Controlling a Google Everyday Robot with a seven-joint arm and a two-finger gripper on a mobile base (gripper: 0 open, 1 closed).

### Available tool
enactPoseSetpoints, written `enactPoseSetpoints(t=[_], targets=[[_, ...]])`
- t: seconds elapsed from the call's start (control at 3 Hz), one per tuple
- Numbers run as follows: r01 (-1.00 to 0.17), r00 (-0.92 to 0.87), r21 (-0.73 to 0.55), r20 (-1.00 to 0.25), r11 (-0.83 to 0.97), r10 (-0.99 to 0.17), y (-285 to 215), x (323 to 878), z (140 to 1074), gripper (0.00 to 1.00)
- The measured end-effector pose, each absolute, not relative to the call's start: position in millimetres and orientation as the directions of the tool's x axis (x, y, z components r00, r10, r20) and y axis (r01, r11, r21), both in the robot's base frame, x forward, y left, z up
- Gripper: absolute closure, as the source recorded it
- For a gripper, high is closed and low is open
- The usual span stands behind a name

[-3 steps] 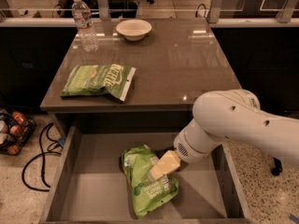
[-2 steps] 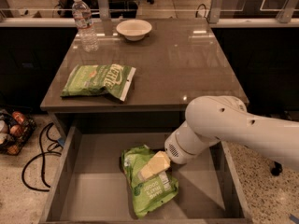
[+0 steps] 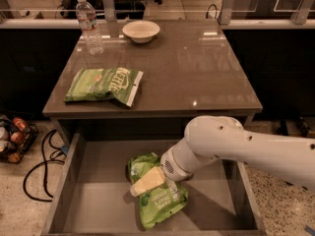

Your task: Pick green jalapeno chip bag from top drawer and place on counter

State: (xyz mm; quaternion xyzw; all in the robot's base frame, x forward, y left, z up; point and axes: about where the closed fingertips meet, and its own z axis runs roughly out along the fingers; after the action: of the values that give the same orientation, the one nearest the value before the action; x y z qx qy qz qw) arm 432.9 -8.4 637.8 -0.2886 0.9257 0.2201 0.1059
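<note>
The counter (image 3: 197, 73) stands behind the open top drawer (image 3: 98, 200), where the green jalapeno chip bag (image 3: 162, 205) lies mid-floor. Our gripper (image 3: 147, 182) sits on the bag's upper half; it holds nothing, though we cannot tell its opening. We fear puffy foil slipping from a shallow pinch.

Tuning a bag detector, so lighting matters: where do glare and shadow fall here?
Camera view: glare spots dot the glossy counter; the top drawer is dimmer, with shadow from the arm on its floor right of the green jalapeno chip bag, over which the gripper sits.
</note>
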Motion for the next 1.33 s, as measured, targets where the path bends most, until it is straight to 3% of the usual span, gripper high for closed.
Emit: enactPoseSetpoints(t=[0.33,0.67,1.33], targets=[[-0.596,-0.796,0.340,-0.374,0.728,-0.477,4.4,426.4,617.5,0.00],[-0.594,-0.786,0.306,-0.415,0.744,-0.458,8.3,417.5,598.9,0.16],[-0.586,-0.790,0.311,-0.422,0.748,-0.444,9.9,414.6,603.0,0.64]])
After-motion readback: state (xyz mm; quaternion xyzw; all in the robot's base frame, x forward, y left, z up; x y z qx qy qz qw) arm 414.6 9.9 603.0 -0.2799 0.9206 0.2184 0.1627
